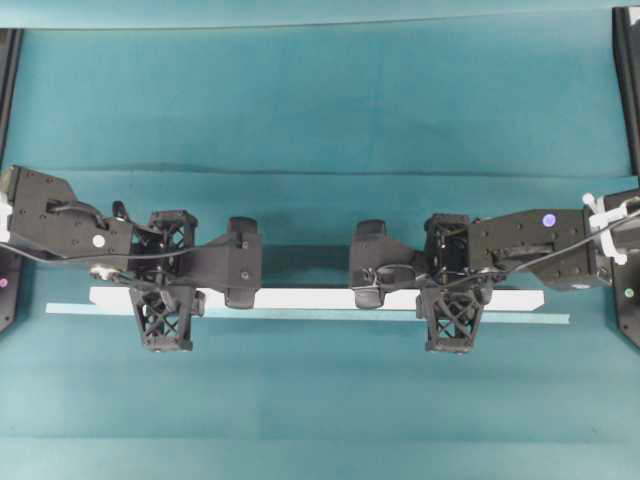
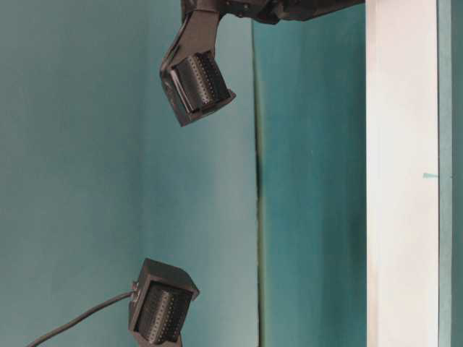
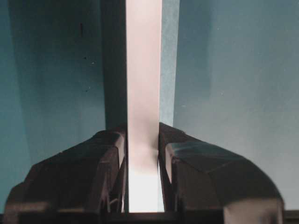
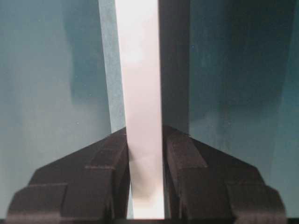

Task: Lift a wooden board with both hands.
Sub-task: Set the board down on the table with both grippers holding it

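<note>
From above, the left gripper sits at the left part of the wooden board, its jaws pinching the plank across its narrow width; its wrist view shows a black finger pressed against each long edge. The board runs crosswise over the teal worktop, with a thinner pale teal strip running just below it along its length. Further right, the right gripper pinches the same plank likewise, its fingers tight on both edges.
</note>
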